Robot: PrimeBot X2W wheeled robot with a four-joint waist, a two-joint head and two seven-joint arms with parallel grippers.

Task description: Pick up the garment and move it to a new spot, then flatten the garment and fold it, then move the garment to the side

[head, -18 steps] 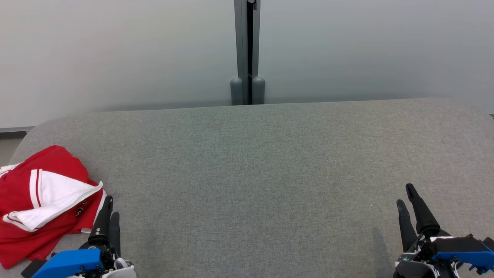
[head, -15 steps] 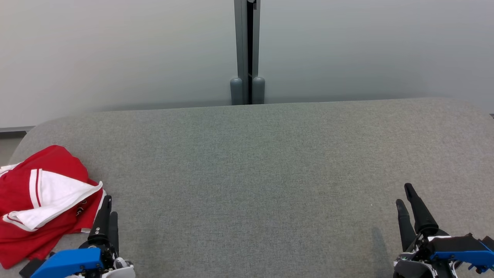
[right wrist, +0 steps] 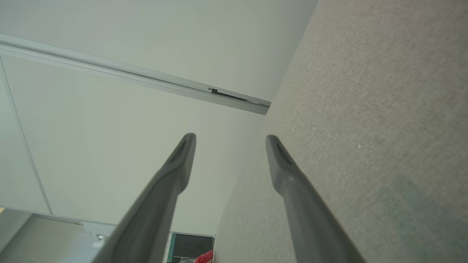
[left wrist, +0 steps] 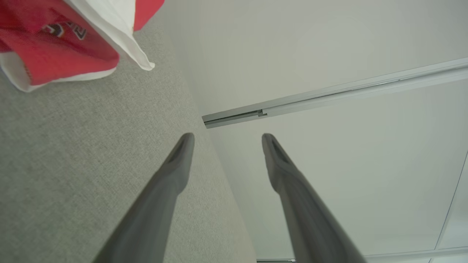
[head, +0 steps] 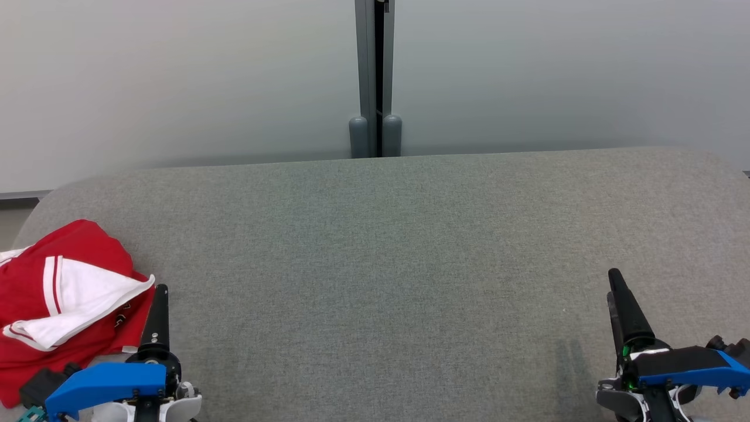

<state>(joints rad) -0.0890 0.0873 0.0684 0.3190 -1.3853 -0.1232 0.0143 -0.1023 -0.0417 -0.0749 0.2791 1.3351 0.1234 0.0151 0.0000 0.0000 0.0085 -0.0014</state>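
Dark fingers on the left gripper (left wrist: pixel 227 137) stand wide apart with nothing between them. The right gripper (right wrist: pixel 230 138) has its fingers spread the same way, and it holds nothing too. Both hang low over the grey cloth table (head: pixel 410 264) with their fingers pointing to 12 o'clock, away from the robot. The left one is near 7 o'clock on the table and the right one near 5 o'clock. The red and white garment (head: pixel 64 305) lies just beside the left gripper, out at the table's 8 o'clock edge, in a crumpled heap. I think no part of the job is done yet: picking up, moving, flattening, folding and putting aside are all left. The heap is bunched and cut off by the picture's edge, so I cannot tell its true long way. Its white fold runs from 8 o'clock up to 2 o'clock.
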